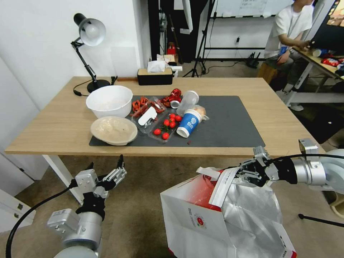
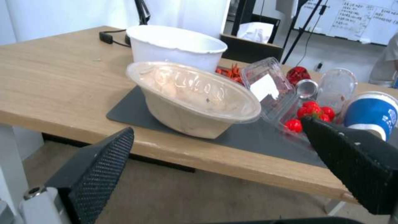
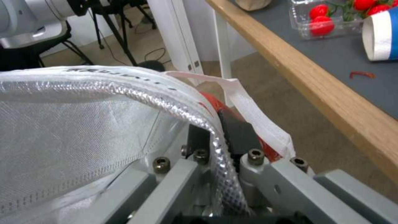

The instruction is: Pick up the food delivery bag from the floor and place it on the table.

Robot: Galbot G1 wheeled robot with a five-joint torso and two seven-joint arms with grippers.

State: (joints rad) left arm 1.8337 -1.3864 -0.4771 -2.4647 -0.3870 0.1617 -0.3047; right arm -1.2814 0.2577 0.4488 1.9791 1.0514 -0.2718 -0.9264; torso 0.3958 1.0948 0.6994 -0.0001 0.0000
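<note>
Your right gripper (image 1: 239,174) has its fingers pressed together on the top rim of the food delivery bag (image 1: 200,218), pinching the foil-lined edge beside a white strap handle (image 1: 224,186); in the right wrist view the silver rim (image 3: 207,124) runs straight between the two dark pads (image 3: 238,137), and the strap (image 3: 253,109) loops just beyond them. The bag hangs below those fingers, its mouth gaping and the foil lining (image 1: 251,211) showing; it sits in front of the near edge of the worktop (image 1: 64,122), lower than the worktop surface, over the floor (image 1: 143,200); you cannot tell from here whether its base touches the floor. Your left gripper (image 1: 104,171) is well to the left of the bag, below the worktop's edge, fingers spread and holding nothing; in the left wrist view the two black fingers (image 2: 99,168) stand wide apart with the lidded beige bowl (image 2: 191,96) seen between them, farther off. Beyond that bowl stands a white bowl (image 2: 174,46); to the right of it on the dark grey mat (image 1: 229,122) lie a clear tray of cherry tomatoes (image 1: 166,127) and a tipped blue-and-white paper cup (image 1: 189,123).
</note>
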